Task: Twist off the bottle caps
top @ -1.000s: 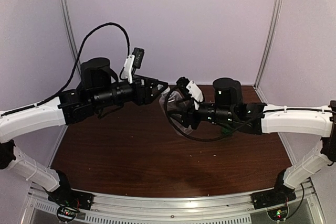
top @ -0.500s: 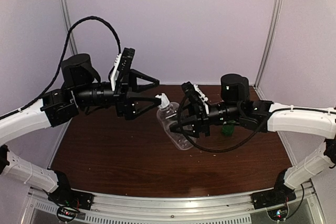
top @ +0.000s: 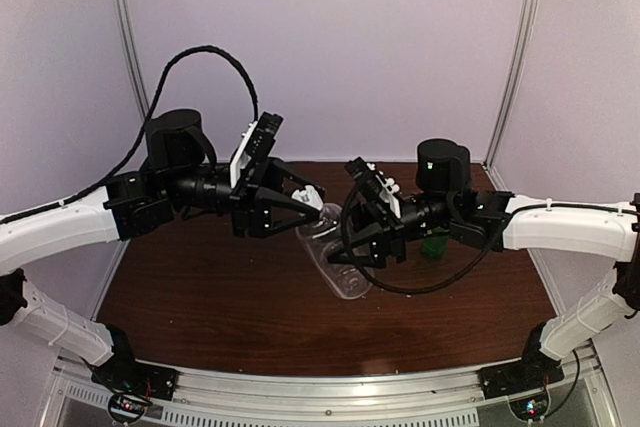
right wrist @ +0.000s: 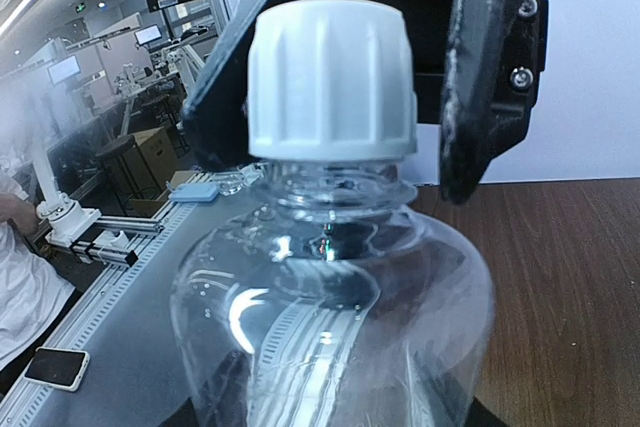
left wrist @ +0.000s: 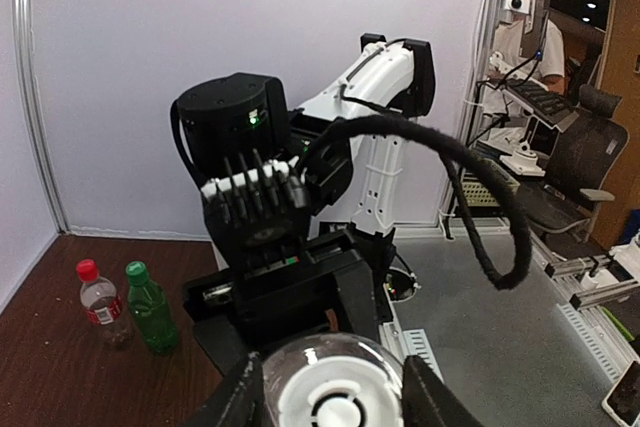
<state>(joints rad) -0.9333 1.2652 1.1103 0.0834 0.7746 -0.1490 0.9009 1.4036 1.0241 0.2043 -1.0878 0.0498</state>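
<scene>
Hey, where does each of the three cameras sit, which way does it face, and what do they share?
Top external: above and behind the bases, looking down at the table; both arms show, left gripper and right gripper facing each other.
Left wrist: looks along its own fingers at the white cap and the right arm beyond.
Right wrist: looks along the clear bottle at the left gripper's fingers; its own barely show.
Shared: both wrist views see the white cap, from opposite ends.

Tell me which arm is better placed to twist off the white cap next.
Left. The left gripper straddles the white cap, while the right gripper holds the clear bottle by its body, steadying it. Whether the left one already grips the cap is unclear.
</scene>
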